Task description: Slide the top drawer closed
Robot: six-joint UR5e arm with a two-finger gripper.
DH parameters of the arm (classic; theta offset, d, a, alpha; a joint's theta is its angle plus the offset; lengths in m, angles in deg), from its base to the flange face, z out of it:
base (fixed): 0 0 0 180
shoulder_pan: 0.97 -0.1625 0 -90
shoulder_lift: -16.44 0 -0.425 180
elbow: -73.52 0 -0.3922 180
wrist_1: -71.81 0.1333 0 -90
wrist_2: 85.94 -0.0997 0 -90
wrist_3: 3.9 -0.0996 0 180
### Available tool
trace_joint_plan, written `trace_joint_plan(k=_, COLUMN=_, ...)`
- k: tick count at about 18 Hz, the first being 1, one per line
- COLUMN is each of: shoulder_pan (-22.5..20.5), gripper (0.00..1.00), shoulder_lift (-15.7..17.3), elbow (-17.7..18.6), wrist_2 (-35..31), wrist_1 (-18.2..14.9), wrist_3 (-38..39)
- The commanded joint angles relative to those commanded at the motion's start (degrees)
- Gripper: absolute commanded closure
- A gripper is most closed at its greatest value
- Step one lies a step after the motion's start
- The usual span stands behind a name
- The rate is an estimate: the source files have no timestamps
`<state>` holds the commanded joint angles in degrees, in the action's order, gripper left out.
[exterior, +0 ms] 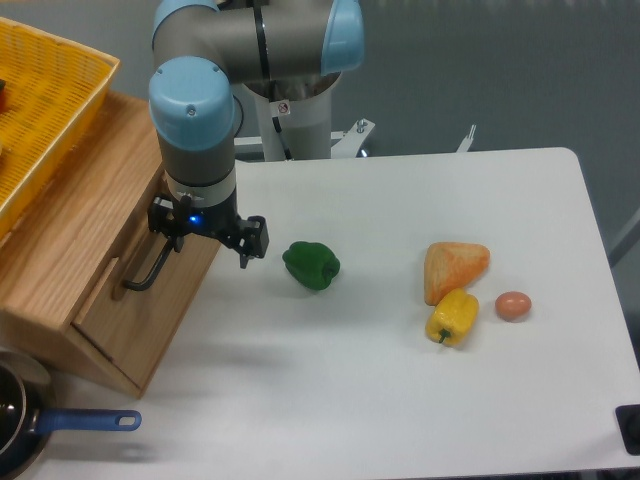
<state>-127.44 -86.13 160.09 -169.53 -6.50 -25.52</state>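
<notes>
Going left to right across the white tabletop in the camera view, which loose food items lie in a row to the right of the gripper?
Green bell pepper → orange wedge-shaped bread piece → brown egg. The yellow bell pepper sits just below the bread, overlapping it horizontally, so it is left out of the order.
</notes>
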Motion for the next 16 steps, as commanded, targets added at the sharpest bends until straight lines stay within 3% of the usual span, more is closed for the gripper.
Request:
trace_joint_plan(k=8, shoulder_pan=-5.6, gripper=0.00, shoulder_lift=0.0, elbow=-0.5, wrist_2=-1.1, wrist_1=0.3, wrist_3=-3.2)
trace_joint_plan(k=16, shoulder_pan=-14.5, gripper=0.00, shoulder_lift=1.0, elbow=-0.1, wrist_2=-9.0, wrist_1=0.2, wrist_3=-27.9)
